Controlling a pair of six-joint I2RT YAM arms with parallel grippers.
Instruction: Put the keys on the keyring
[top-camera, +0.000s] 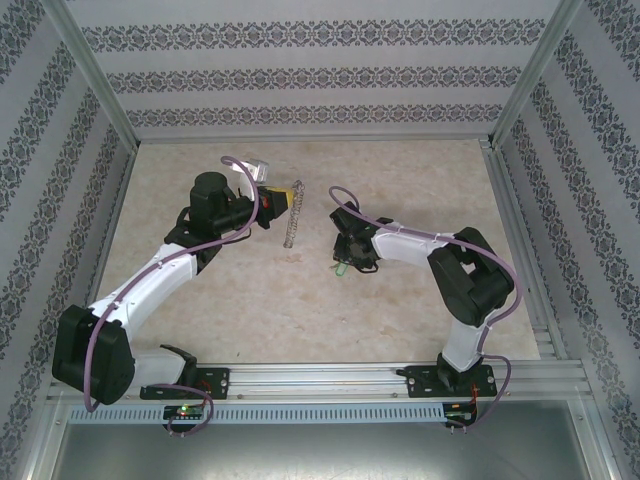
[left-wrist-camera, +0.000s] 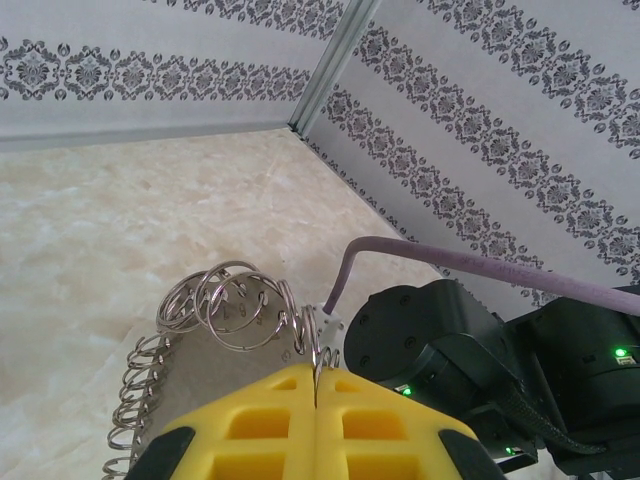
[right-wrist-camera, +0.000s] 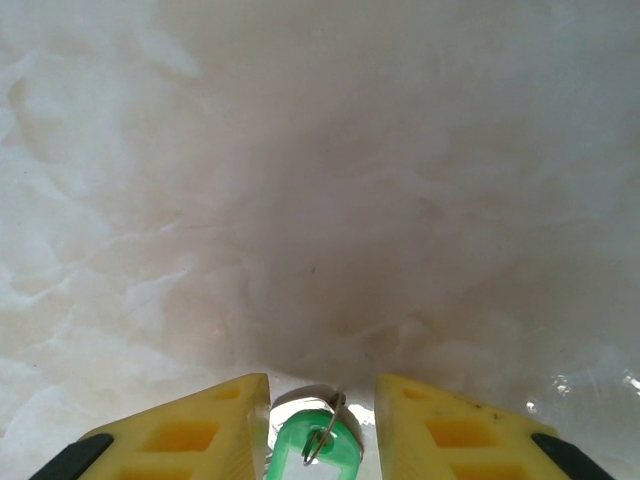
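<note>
Closest to me, a ribbed metal rail (top-camera: 330, 380) along the table's near edge carries both arm bases.

On the right wrist camera, the right claw (right-wrist-camera: 320, 382) points down at the table (right-wrist-camera: 300, 200). Its two yellow fingers (right-wrist-camera: 200, 430) are blocky, moulded with square pockets and tipped in black at the outer corners. They stand apart, and the key (right-wrist-camera: 315, 450) sits right in the gap. I see a glossy green plastic head with a pale patch and a thin wire loop lying across it. The head nearly fills the gap, and I cannot tell whether the pads press on it or only flank it. The tabletop beyond is smooth, pale and marbled, with a soft shadow. From above, that claw and the key sit right of centre, with bare table between them and the keyring (left-wrist-camera: 225, 300).

Farther out and left of centre, the left claw (left-wrist-camera: 315, 372) is clamped tight. Its yellow fingers meet along a thin seam and pinch the keyring's edge there. The keyring rises from the fingers, dark grey and fringed with many small shiny steel split rings. These coil like a spring down its left side and bunch at the top. Past it I see the black right arm (left-wrist-camera: 430, 330) and a mauve cable (left-wrist-camera: 480, 262).

At the back, white walls (top-camera: 300, 60) with grey floral stripes meet aluminium posts.
</note>
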